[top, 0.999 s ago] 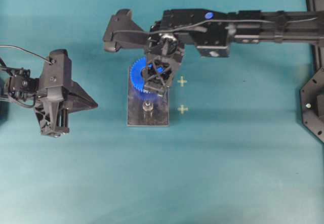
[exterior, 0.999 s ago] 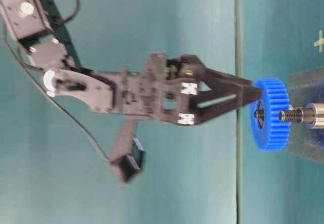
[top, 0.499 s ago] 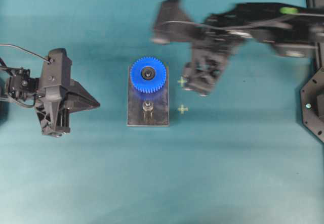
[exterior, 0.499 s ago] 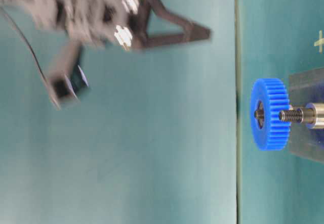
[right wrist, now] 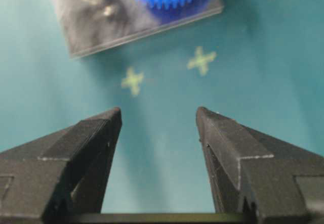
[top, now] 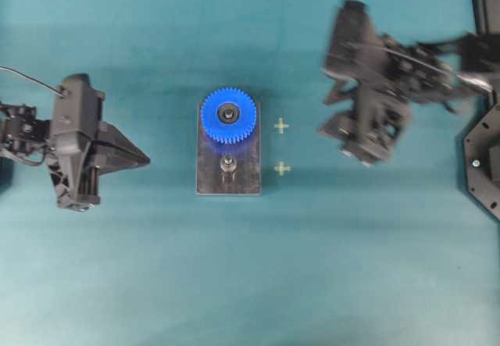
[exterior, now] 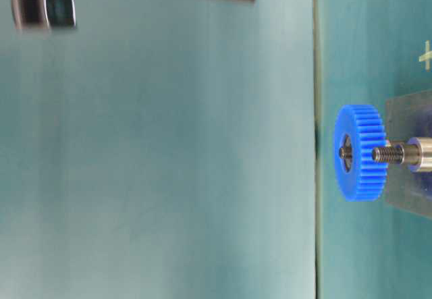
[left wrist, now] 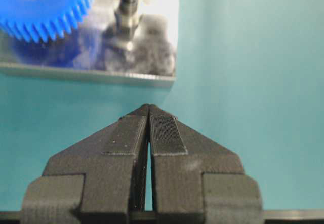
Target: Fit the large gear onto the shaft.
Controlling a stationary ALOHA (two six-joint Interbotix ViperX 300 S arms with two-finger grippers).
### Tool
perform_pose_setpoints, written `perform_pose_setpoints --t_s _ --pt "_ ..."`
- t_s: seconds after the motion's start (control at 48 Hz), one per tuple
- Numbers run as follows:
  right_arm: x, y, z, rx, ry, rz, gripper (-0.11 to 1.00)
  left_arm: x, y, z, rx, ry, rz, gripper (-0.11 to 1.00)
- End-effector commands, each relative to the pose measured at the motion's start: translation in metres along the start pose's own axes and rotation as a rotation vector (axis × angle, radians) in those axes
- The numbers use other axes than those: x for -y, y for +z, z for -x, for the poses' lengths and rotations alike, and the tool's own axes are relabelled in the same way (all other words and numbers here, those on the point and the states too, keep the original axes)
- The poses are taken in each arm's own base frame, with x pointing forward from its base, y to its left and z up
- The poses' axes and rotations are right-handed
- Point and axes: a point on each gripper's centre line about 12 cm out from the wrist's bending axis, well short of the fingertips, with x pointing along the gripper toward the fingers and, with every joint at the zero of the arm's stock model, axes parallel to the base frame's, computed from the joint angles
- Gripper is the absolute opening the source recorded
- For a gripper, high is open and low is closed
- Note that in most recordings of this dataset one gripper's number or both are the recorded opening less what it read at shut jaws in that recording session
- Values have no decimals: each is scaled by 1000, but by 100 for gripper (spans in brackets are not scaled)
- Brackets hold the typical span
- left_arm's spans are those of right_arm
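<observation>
1. The overhead view alone takes in the whole layout: the dark grey rectangular metal plate (top: 227, 152) lies mid-counter on the teal counter (top: 234, 283), the left hand (top: 141, 159) off to one side of it and the right hand (top: 344, 139) well away on the other, blurred.
2. Two pale yellow cross marks (top: 281, 126) sit on the counter just beside the plate, on the right hand's side; the right wrist view shows them (right wrist: 132, 80) between its fingers (right wrist: 96, 133) and the plate's edge.
3. Only the table-level view shows the profile: the bright blue plastic toothed wheel, the large gear (exterior: 361, 152), is threaded over a thin silvery steel pin, the shaft (exterior: 345, 152), whose tip shows at the hub. The second, bare pin (exterior: 395, 153) stands in front of it with a threaded tip and a round collar.
4. The left wrist view shows the left hand's two black fingers (left wrist: 129, 133) pressed together, holding nothing, pointing at the plate's near edge.
5. The right wrist view shows the right hand's fingers spread wide with only bare counter between them.
6. From above, the gear (top: 227, 115) covers the plate's far end, nearly as wide as the plate, its silver-and-black bearing hub dead centre. Its teeth are even and sharply cut.
</observation>
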Motion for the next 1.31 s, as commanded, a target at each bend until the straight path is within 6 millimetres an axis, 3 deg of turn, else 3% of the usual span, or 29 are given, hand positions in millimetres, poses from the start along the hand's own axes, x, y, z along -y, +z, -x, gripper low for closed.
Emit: perform_pose_setpoints --t_s 0.0,0.375,0.645,1.124,1.29 --pt "-5 -8 7 52 24 14 65 1 7 6 50 -8 -4 0" --pt "-18 -36 16 360 130 71 66 0 1 5 41 -5 -3 0" --pt "-22 -66 5 298 152 101 65 0 -3 7 40 -5 -3 0" --pt "-19 -77 -1 299 149 104 65 -3 -21 16 55 -7 7 0" --pt "-17 -75 -1 316 145 101 65 -3 -18 22 107 -12 3 0"
